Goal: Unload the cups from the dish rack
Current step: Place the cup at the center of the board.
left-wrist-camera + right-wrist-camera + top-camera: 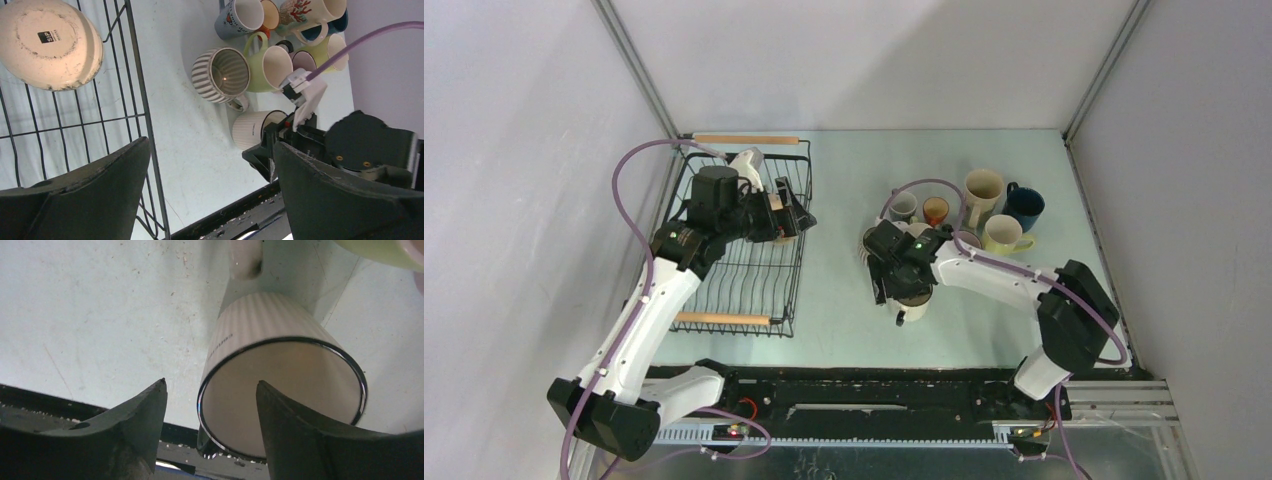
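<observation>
The right gripper [211, 384] has its fingers apart astride the near wall of the ribbed cream mug [270, 330], one outside it and one over its mouth. From above, the gripper hides most of that mug, which stands on the table [844, 300] at 7 o'clock of the other cups [982, 190]. The left gripper [211, 145] is spread wide over the dish rack [795, 280]. At its 10 o'clock a white cup [50, 42] lies base up in the rack, cut off by the frame.

The left arm [646, 320] and right arm [994, 272] share white links and black joint housings, each trailed by a looping lilac cable [380, 36], with a green light [916, 244] glowing at the right wrist and matte black wedge-shaped pincer fingers [135, 430]
</observation>
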Action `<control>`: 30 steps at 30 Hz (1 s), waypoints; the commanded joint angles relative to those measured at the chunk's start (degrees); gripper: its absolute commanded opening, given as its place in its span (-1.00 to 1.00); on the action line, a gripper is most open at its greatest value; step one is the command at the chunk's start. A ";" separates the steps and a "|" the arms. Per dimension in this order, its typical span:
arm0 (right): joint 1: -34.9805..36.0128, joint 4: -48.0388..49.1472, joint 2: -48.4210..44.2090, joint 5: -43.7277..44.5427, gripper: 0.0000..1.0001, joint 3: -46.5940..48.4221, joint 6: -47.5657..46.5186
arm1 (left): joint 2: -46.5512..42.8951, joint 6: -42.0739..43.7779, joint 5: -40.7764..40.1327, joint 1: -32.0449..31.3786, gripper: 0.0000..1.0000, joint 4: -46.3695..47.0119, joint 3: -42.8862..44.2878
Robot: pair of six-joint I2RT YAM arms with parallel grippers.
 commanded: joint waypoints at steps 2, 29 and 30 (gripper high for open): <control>0.76 -1.59 -6.70 -0.47 0.53 2.36 0.01 | -1.56 0.97 -1.11 -0.20 1.00 0.71 0.17; -5.81 1.16 -29.06 -4.59 0.99 0.09 -6.06 | 10.22 0.43 -24.05 6.61 1.00 -6.38 6.82; -6.32 1.54 -29.35 -5.32 0.99 -0.45 -6.38 | 10.89 0.54 -23.49 7.01 1.00 -6.27 6.89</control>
